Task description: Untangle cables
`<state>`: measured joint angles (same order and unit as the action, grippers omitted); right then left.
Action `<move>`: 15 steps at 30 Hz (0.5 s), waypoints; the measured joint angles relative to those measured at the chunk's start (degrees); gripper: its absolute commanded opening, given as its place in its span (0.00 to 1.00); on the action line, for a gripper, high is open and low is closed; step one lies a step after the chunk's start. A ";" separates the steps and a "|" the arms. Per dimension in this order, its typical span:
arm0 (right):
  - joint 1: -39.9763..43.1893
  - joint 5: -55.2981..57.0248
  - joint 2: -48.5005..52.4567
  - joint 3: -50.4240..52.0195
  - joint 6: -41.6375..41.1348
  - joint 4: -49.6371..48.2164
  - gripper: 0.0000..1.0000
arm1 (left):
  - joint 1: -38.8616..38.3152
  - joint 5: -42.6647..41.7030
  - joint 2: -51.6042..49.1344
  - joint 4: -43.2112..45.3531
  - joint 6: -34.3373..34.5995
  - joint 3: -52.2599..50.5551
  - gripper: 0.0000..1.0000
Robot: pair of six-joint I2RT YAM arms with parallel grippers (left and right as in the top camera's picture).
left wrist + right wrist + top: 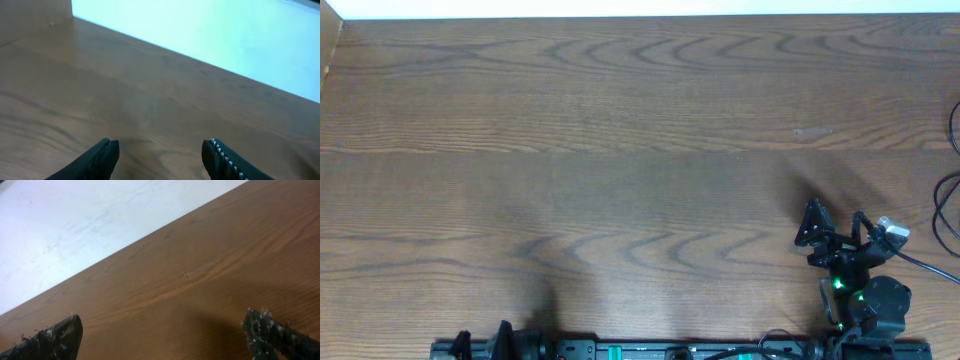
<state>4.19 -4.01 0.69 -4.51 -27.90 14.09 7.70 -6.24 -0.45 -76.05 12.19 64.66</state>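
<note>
Thin black cord loops [948, 205] show only at the overhead view's far right edge, mostly cut off; I cannot tell whether they are the cables. Neither wrist view shows any cord. My right gripper [835, 222] stands low at the right of the table with its jaws wide apart. In its wrist view the right gripper [160, 330] is open over bare wood with nothing between its fingers. Only the tips of my left gripper [483, 342] reach in at the bottom edge. The left gripper [160, 150] is open too, and holds nothing.
The wooden table [620, 150] fills the overhead view, with a pale strip [640, 6] along its far edge. A thicker black robot cable [925, 268] runs right from the right wrist. A dark rail [650, 350] lies along the bottom edge.
</note>
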 measured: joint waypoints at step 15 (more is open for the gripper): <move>0.00 0.02 -0.04 0.00 0.00 0.04 0.99 | 0.00 -13.20 -1.14 21.16 1.31 -26.08 0.97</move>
<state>4.19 -3.99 0.64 -4.51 -27.90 14.13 7.70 -19.44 -1.58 -54.89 13.50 38.59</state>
